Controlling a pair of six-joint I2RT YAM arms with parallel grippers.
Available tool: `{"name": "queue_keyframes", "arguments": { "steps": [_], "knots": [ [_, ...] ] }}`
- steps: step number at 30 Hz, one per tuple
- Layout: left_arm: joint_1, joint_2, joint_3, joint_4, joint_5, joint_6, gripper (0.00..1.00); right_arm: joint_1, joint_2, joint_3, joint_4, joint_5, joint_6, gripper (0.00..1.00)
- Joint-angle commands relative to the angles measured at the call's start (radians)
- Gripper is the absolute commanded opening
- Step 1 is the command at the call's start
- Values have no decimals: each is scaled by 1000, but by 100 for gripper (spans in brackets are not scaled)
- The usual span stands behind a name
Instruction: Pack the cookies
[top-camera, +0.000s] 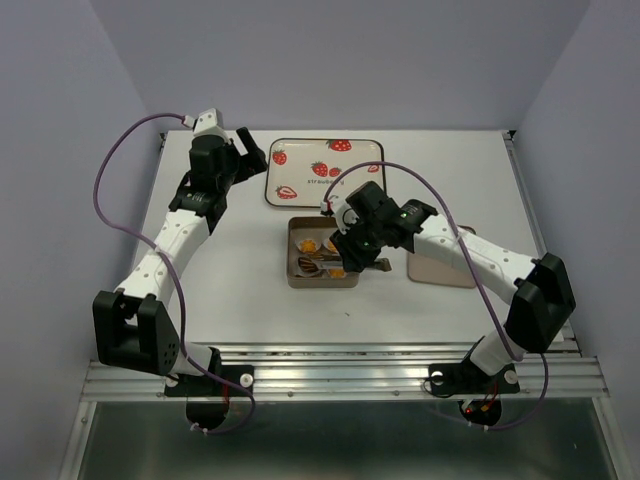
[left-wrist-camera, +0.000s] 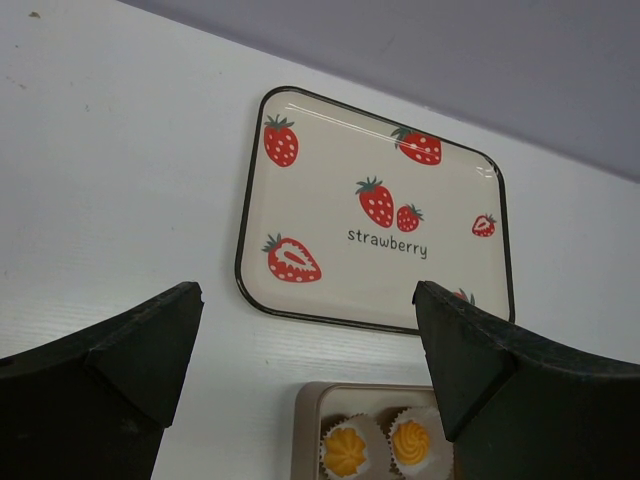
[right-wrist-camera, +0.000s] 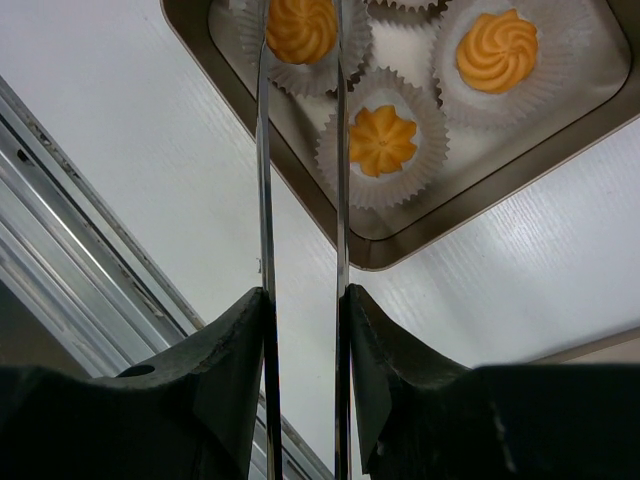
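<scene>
Right wrist: cookie (right-wrist-camera: 300, 28) lies between tongs (right-wrist-camera: 263, 200) held by right gripper (right-wrist-camera: 303, 297).

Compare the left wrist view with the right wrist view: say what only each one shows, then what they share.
Only the left wrist view: the strawberry tray, lying on the table beyond the tin, and the left gripper, open and empty. Only the right wrist view: the right gripper clamping metal tweezers whose blades run either side of one cookie in the tin, plus the metal rail at the table edge. Both: the tin holding orange cookies in white paper cups, and the white table.
</scene>
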Motion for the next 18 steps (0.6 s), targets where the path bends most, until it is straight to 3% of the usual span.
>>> {"name": "queue_keyframes", "arguments": {
  "steps": [1, 18],
  "knots": [
    [-1, -47, -10, 48, 7, 20, 99, 10, -2, -1, 20, 2, 6, 41],
    [-1, -61, -14, 48, -4, 24, 99, 19, 15, -2, 34, 37, -11, 44]
  ]
}}
